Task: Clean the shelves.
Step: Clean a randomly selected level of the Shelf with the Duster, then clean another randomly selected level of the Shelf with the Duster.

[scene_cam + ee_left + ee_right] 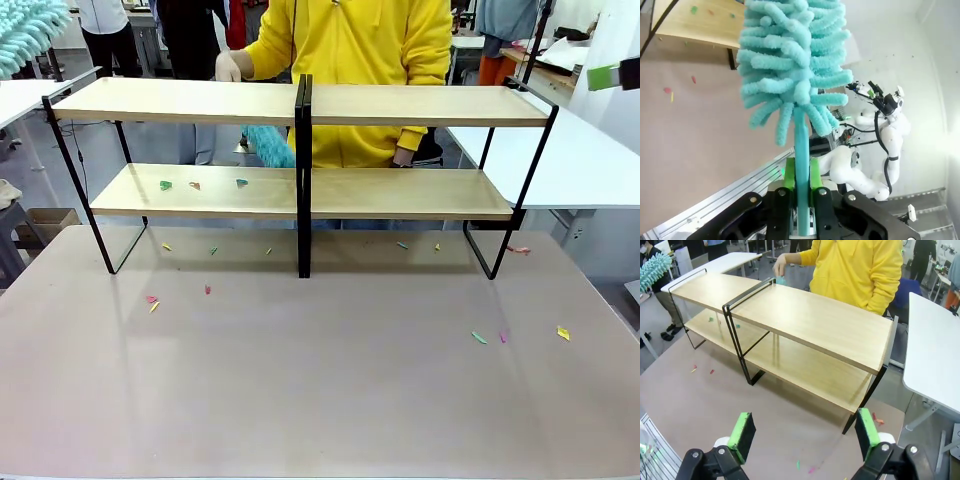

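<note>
Duster point(795, 65) held high, off the left end of the shelves point(420, 105)

The left pincer point(801, 172) is clenched on the duster's handle. The shelves stand across the far side of the bench point(320, 400), long axis side to side. Paper scraps point(165, 185) lie on the left half of the lower board point(400, 195), nearer this arm. The right pincer point(803, 432) is released.

The shelves point(400, 105) are pale wood boards, matt with a fine grain, on a thin black metal frame with a smooth satin coat. The grey-brown tabletop point(320, 400) is smooth with a soft sheen. The duster point(795, 60) is fluffy teal chenille cloth on a smooth plastic stem. On the right gripper point(804, 435) the green pads point(742, 432) look matt and rubbery. The person's yellow hoodie point(350, 40) is soft, matt cloth.
</note>
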Robot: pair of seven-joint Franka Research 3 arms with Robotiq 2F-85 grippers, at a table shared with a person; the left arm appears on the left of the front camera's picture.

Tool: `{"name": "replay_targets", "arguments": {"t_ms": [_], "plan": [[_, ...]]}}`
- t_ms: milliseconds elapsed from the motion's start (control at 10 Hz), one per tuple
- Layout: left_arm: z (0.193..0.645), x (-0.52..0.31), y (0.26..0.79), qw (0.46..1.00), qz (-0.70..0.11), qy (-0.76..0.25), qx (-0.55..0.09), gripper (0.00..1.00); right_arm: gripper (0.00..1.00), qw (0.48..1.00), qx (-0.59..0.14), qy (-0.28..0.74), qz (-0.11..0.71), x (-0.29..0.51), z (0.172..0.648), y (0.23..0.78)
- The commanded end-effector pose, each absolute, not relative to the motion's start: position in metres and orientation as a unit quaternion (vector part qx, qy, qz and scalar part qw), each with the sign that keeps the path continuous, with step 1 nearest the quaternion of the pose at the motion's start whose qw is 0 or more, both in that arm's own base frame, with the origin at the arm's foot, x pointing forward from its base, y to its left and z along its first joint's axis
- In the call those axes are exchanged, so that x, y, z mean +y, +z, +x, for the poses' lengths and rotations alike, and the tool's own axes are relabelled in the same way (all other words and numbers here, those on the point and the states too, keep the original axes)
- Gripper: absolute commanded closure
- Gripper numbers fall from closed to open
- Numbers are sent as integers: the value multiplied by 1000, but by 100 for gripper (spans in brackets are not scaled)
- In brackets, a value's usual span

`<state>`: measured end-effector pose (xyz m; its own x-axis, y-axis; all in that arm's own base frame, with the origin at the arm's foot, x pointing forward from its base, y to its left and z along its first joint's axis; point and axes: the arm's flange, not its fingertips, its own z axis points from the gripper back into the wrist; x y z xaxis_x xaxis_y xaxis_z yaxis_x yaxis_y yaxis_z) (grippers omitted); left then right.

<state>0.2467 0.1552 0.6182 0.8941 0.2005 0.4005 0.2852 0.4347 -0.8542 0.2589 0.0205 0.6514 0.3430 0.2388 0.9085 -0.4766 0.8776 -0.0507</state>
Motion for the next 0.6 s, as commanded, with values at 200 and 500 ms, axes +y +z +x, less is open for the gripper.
{"name": "replay_targets", "arguments": {"t_ms": [200, 500], "plan": [[243, 153, 632, 819, -521, -48, -237, 88, 0, 810, -531, 220, 117, 20, 260, 651], [243, 153, 632, 819, -521, -48, -237, 88, 0, 810, -531, 220, 117, 20, 260, 651]]}}
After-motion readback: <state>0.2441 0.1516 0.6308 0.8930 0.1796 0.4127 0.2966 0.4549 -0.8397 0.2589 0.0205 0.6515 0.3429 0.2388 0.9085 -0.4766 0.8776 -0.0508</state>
